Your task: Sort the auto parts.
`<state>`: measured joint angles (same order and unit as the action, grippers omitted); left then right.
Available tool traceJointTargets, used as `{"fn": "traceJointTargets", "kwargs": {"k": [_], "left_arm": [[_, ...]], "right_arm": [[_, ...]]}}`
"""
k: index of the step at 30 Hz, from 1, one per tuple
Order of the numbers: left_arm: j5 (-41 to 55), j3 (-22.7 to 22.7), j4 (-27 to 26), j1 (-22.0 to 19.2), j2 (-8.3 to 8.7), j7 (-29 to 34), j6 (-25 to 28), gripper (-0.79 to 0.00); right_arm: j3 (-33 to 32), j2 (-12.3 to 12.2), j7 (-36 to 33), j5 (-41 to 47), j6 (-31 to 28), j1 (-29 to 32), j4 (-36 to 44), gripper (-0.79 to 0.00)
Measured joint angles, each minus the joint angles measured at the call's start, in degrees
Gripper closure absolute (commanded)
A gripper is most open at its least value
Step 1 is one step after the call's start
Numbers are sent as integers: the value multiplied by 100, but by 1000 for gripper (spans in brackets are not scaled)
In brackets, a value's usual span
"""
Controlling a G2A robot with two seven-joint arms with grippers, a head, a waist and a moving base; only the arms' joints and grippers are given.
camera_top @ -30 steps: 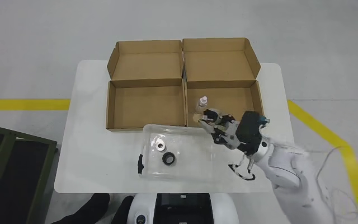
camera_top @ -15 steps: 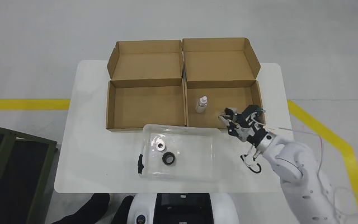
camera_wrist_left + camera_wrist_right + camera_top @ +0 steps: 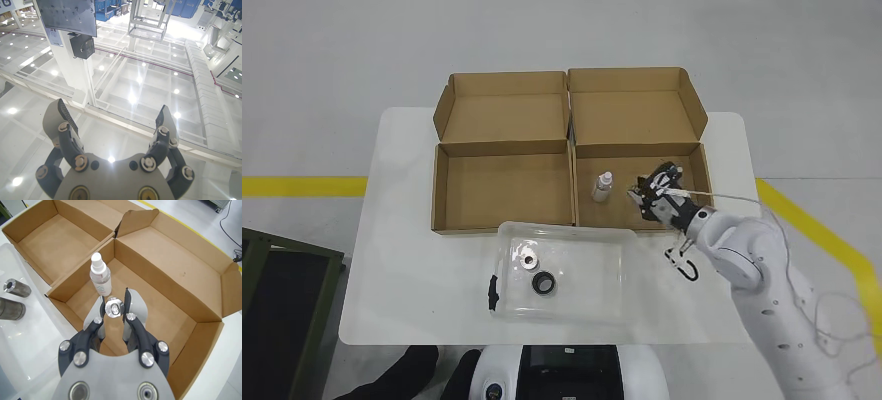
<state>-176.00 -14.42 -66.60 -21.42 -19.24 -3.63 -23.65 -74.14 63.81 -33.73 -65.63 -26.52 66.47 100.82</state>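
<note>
Pinching a small round silver part btw its fingertips, the right gripper hangs over the right cardboard box. The part sits above the box floor, just beside a clear spray bottle that stands upright inside, near the wall next to the left cardboard box. Both boxes sit side by side at the back of the white table, lids flipped open. In front of them there's a clear plastic tray w/ a lighter cylinder and a darker cylinder close together. There's also a small black piece at the tray's edge on the robot's left, can't tell if it's in or out tbh. Meanwhile the left gripper points up at the ceiling, fingers spread wide apart.
</note>
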Motion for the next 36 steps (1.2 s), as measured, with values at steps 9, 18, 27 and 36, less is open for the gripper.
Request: {"fn": "traceJointTargets", "kwargs": {"k": [9, 18, 27, 36], "left_arm": [[0, 0, 0, 0, 0, 0, 0, -785], [0, 0, 0, 0, 0, 0, 0, -785], [0, 0, 0, 0, 0, 0, 0, -785], [0, 0, 0, 0, 0, 0, 0, -785]], "right_arm": [[462, 70, -259, -223, 79, -527, -739, 0], [674, 107, -397, -333, 87, -806, -1176, -132], [797, 125, -353, -457, 124, -849, -1257, -385], [636, 101, -205, -402, 202, -707, -735, -668]]}}
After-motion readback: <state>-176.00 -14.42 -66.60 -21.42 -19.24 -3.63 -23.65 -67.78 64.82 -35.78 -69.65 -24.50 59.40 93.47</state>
